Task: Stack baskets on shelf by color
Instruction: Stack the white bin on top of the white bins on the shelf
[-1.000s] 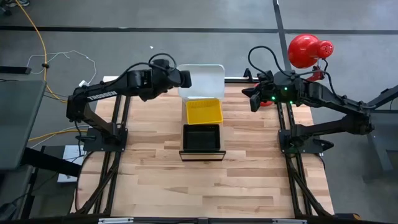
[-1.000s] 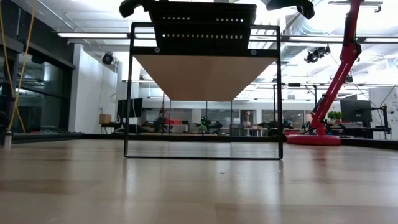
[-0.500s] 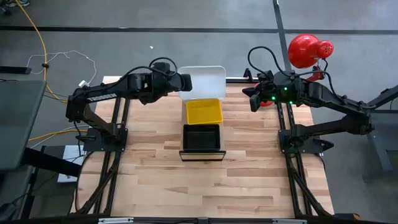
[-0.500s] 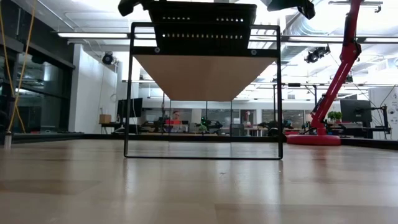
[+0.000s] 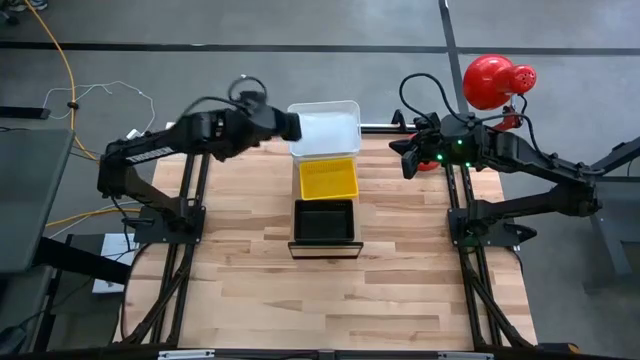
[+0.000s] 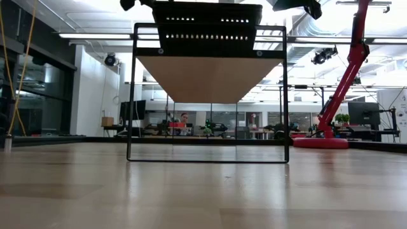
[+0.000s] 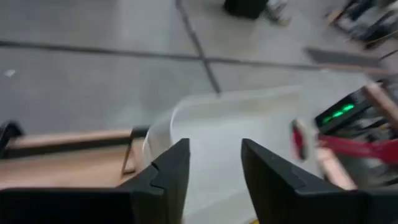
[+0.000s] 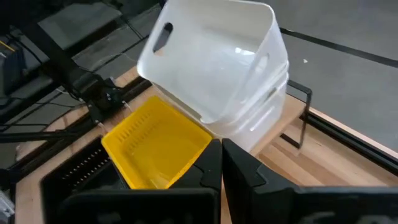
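OK, left gripper [image 5: 292, 125] fingers [image 7: 171, 177] parted, white basket [image 5: 325, 128] just beyond the tips, tilted on the stacked white ones on the shelf [image 6: 206, 76]. Yellow basket [image 5: 328, 179] and black basket [image 5: 324, 220] alongside. Right gripper [image 5: 403, 160] pinched closed, empty, well apart.

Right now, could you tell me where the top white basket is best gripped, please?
Probably by the short end wall of the top white basket, at its handle slot, pinching the thin rim from above. It sits askew on the lower white basket, so that end overhangs clear.
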Controlling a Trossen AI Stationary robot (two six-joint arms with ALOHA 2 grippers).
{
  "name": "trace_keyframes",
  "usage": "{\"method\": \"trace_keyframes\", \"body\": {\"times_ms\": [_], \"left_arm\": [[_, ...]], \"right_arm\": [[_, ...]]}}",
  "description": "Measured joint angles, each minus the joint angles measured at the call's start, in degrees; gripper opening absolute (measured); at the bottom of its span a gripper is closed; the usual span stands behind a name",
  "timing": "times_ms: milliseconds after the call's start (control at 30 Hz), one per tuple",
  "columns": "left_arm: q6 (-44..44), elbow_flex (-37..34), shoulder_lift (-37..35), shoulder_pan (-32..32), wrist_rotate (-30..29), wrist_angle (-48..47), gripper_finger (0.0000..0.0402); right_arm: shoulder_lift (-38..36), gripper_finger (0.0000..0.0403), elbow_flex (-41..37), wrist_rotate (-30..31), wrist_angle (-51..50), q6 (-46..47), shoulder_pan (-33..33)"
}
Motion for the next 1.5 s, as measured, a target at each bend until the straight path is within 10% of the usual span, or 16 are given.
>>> {"method": "trace_keyframes", "body": {"times_ms": [333,567,800,1067,1500], "left_arm": [[28.3,0.0,-12.37,2.04,7.96,8.91,0.0166],[32.9,-2.24,-18.04,-1.36,7.94,6.31,0.0153],[35.59,-19.95,-26.98,-3.97,13.57,21.35,0.0145],[31.59,-35.85,-34.15,-4.01,21.62,34.23,0.0145],[31.31,-38.29,-37.2,-4.01,26.9,35.29,0.0147]], "right_arm": [[3.61,0.0002,0.0,-1.97,14.37,2.85,0.01],[10.82,0.0062,3.76,-0.21,16.8,2.72,0.01],[22.62,0.014,18.81,12.56,-4.25,5.95,-0.48],[34.0,0.0147,29.44,16.69,-11.15,12.2,-2.04],[40.63,0.0136,35.32,23.43,-14.34,15.7,-3.43]]}}
